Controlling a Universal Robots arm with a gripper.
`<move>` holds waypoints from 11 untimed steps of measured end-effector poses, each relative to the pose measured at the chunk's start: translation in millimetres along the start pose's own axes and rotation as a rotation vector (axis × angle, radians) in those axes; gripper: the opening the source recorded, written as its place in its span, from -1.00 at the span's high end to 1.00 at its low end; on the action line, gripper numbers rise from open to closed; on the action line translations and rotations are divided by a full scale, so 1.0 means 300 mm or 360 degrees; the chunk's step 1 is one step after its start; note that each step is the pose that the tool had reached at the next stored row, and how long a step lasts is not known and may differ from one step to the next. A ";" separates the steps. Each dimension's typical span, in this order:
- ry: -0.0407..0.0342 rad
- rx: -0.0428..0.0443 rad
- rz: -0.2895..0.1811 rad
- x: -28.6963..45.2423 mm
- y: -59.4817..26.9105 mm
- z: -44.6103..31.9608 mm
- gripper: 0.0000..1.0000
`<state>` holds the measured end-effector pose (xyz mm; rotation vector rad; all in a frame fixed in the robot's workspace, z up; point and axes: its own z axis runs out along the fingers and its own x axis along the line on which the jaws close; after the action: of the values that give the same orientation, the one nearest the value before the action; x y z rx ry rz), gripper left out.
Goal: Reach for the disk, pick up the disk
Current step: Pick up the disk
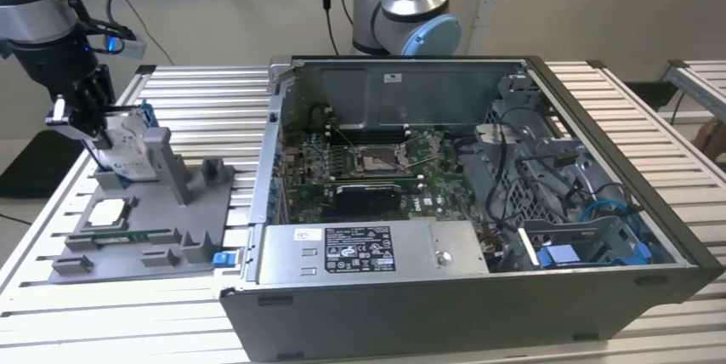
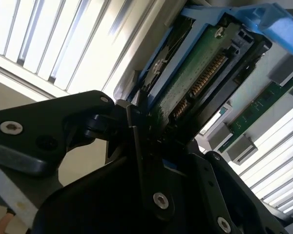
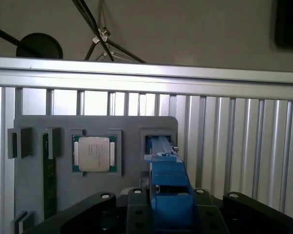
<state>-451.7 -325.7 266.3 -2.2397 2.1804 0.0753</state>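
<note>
At the exterior view's left the gripper (image 1: 108,136) is closed on the disk (image 1: 128,158), which stands upright on its edge in a slot of the grey holder (image 1: 199,202), just beside a grey post; the fingers cover its top and its lower edge is hard to make out. Nearer the camera lie a square chip (image 1: 105,212) and a memory stick (image 1: 134,235). To the right stands the open computer case (image 1: 454,313), well apart

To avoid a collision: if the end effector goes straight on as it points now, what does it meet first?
The disk, standing upright in the gray fixture directly beneath the end effector; they already touch.
</note>
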 end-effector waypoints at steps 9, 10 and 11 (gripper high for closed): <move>0.0000 0.0000 0.0000 -0.001 0.000 -0.014 1.00; 0.0000 0.0000 0.0000 -0.001 0.000 -0.017 1.00; 0.0000 0.0000 0.0000 -0.001 0.000 -0.019 1.00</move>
<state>-451.7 -325.7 272.1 -2.2398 2.1805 0.0754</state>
